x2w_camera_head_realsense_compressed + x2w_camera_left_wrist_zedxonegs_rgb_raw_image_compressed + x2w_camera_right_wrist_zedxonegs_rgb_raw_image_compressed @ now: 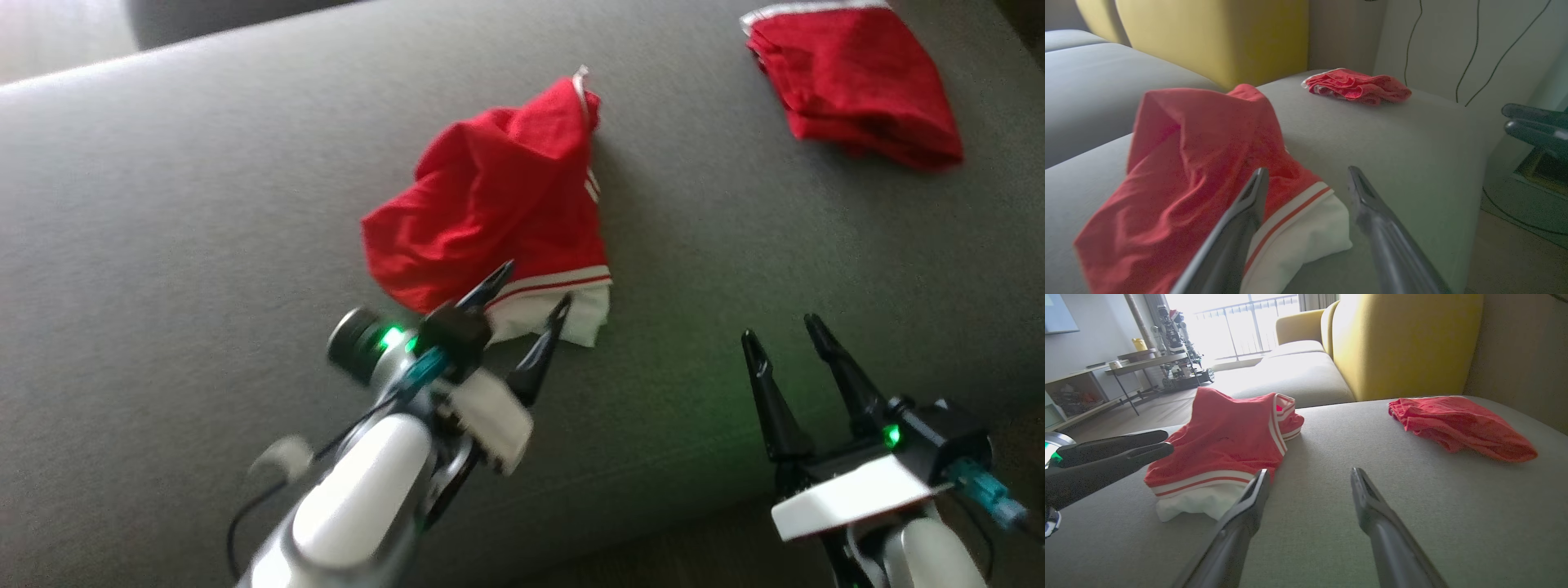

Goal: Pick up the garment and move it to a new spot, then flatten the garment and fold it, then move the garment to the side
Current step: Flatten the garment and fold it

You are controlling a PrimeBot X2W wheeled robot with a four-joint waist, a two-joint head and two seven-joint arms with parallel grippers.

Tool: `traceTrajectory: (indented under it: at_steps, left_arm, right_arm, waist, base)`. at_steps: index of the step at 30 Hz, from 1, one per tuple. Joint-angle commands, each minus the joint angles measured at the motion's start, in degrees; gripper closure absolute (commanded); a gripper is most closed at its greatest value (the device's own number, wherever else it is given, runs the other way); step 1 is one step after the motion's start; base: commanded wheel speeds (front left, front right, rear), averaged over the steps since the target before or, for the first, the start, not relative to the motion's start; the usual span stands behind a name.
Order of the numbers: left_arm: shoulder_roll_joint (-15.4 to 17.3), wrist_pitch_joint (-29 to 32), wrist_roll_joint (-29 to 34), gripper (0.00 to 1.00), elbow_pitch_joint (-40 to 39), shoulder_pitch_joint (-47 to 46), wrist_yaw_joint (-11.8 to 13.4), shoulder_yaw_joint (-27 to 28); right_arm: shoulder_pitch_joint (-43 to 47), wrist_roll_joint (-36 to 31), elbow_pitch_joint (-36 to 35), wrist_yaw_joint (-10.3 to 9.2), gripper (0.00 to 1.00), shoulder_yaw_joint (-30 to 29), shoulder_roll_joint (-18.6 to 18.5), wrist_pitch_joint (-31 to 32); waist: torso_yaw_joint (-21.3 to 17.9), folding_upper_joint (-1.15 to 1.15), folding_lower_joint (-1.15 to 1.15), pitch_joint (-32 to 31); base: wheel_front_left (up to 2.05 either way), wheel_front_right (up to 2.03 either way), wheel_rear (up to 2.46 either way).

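Head view: a crumpled red garment (pixel 490 204) with white and red striped trim is seen lying in a heap near the middle of a grey sofa cushion (pixel 163 245). The left gripper (pixel 536 283) is held with its jaws spread apart and nothing gripped between them. Its fingertips are placed over the garment's white hem at the near edge, though whether the cloth is touched cannot be told. In the left wrist view one finger is seen in front of the striped band and the other over bare cushion just beside the hem. The right gripper (pixel 780 327) is likewise held wide and empty, well apart from the garment, above the cushion's near edge. A second red garment (pixel 857 82), folded, is seen at the far right corner of the cushion, near a yellow backrest (pixel 1404 343).
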Motion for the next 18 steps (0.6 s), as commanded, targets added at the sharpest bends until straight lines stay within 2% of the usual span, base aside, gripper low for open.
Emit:
traceTrajectory:
  at_steps: [1,4,8,9,12,15,18]
  left_arm:
    - [-0.16,1.8,-2.47,0.0,-0.87,-5.27,-0.3,-0.99]
    - [-0.16,5.14,-7.15,0.0,0.24,-10.45,0.46,-5.49]
    - [-0.16,10.07,-9.68,0.0,6.25,-19.29,6.77,-10.08]
    - [-0.16,10.07,-9.68,0.0,6.25,-19.29,6.77,-10.08]
    - [-0.16,13.97,-9.1,0.0,11.82,-23.76,9.98,-12.62]
    - [-0.16,17.52,-10.56,0.0,16.07,-26.65,11.27,-14.53]
    - [-0.16,18.52,-11.95,0.0,19.4,-29.22,12.19,-15.97]
  right_arm:
    - [-2.58,0.78,-2.15,-0.02,0.0,1.13,-0.32,-0.54]
    - [-3.62,1.55,-2.15,-0.02,0.0,1.31,-0.32,-0.54]
    - [-5.2,3.09,-2.42,-0.02,0.0,2.2,-0.32,-0.54]
    - [-5.2,3.09,-2.42,-0.02,0.0,2.2,-0.32,-0.54]
    - [-5.81,3.76,-2.58,-0.02,0.0,2.16,-0.32,-0.54]
    - [-6.35,4.23,-2.62,-0.02,0.0,2.07,-0.32,-0.54]
    - [-7.02,4.72,-2.68,-0.02,0.0,2.3,-0.32,-0.54]
  waist:
    - [-4.05,0.0,-0.02,4.03]
    - [-5.9,0.0,-0.02,5.78]
    - [-8.82,0.0,-0.02,8.7]
    - [-8.82,0.0,-0.02,8.7]
    - [-9.98,0.0,-0.02,10.08]
    - [-10.79,0.0,-0.02,11.31]
    - [-11.38,0.0,-0.02,12.37]
  base:
    - [0.0,0.0,0.0]
    - [0.0,0.0,0.0]
    - [0.0,0.0,0.0]
    - [0.0,0.0,0.0]
    - [0.0,0.0,0.0]
    - [0.0,0.0,0.0]
    - [0.0,0.0,0.0]
